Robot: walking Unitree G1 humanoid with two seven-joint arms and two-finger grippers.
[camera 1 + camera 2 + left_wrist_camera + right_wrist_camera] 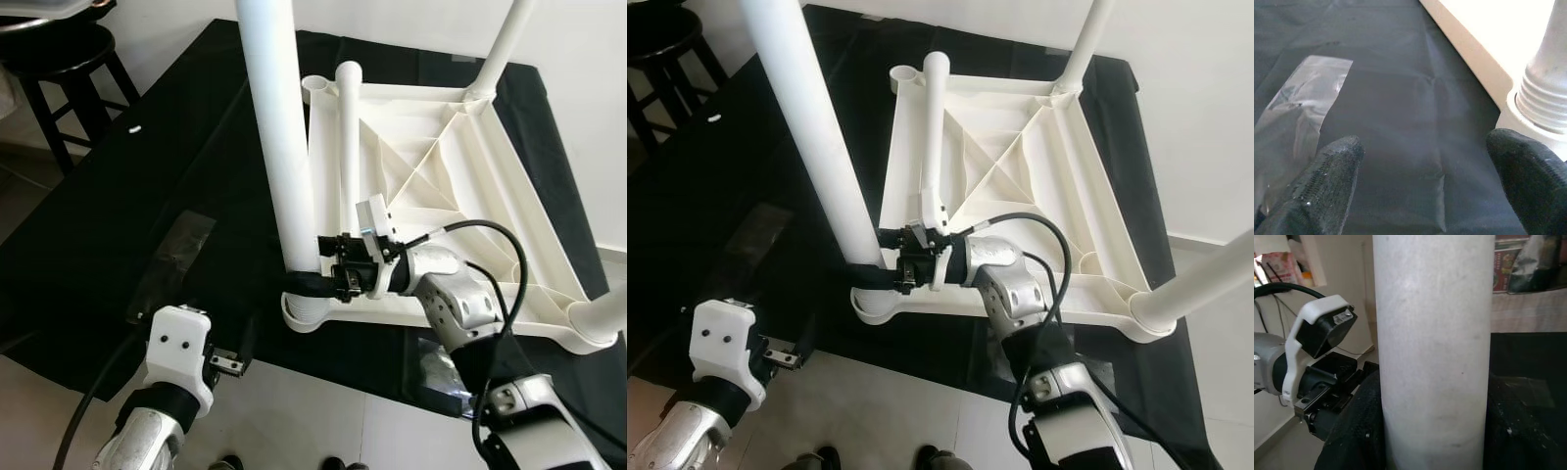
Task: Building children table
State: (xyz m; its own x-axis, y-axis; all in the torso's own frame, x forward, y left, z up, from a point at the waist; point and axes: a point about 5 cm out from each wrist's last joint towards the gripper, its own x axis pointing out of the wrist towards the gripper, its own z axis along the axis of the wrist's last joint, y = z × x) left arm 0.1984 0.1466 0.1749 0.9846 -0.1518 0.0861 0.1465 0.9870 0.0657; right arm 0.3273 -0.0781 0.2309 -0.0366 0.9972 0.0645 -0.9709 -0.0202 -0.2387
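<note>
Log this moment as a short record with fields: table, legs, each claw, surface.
table: white table top lying upside down on the black cloth
legs: near-left leg upright in its corner socket; loose leg lying on the underside
right claw: closed around the near-left leg, low down
left claw: open, above the cloth beside that corner
other: black stool at far left

Dark stool [61, 59], pale tiled floor [313, 421]

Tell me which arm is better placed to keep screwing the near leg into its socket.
Right. The right gripper is clamped around the near leg just above its socket. The left gripper hangs open over the black cloth, beside the socket, holding nothing.
</note>
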